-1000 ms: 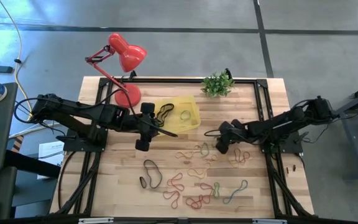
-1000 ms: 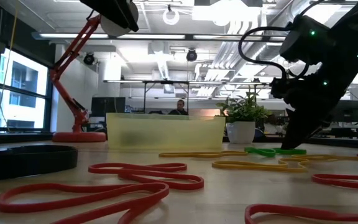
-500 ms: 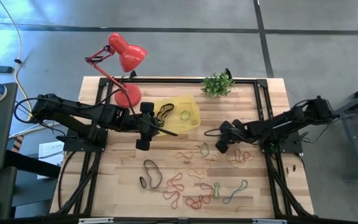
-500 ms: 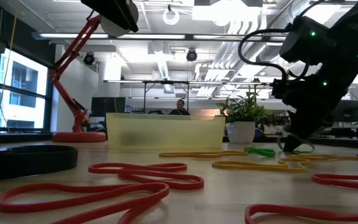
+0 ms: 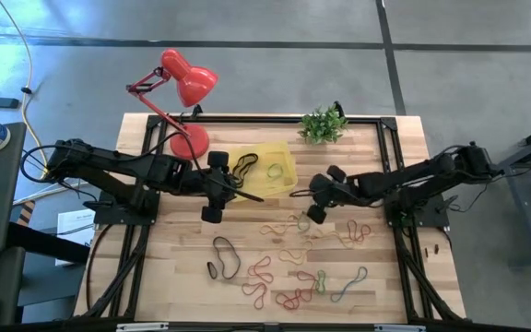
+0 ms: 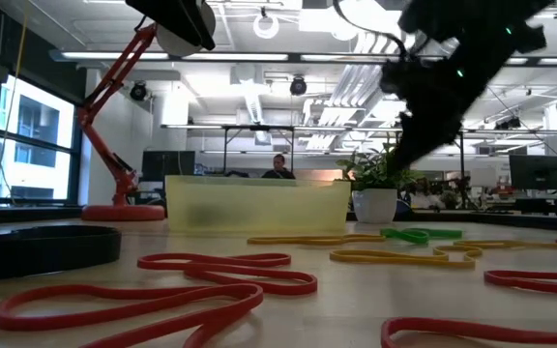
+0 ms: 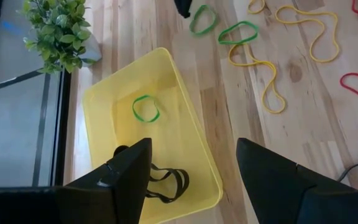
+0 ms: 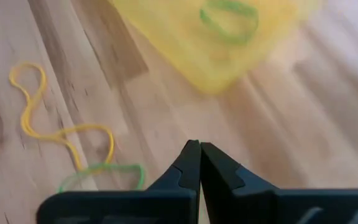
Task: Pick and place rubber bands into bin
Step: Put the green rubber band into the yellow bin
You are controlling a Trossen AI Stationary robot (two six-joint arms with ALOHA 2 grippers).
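While the right pincer point(image 5: 315, 208) hangs mid-frame beside the yellow bin point(image 5: 286, 185), fingers pressed together, nothing visibly caught | left pincer point(image 5: 218, 187) spread apart over bin's left edge | bin: one green, one black band in | many rubber bands point(image 5: 289, 277) left on counter point(image 5: 173, 258), lower centre.

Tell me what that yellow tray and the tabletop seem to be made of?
The bin looks like thin, glossy plastic: it is translucent, so the wood grain shows through its floor, and its corners are rounded as if moulded. The table appears to be wood, probably glued strips with a smooth light finish, judging by its long parallel planks, grain lines and dark knots.
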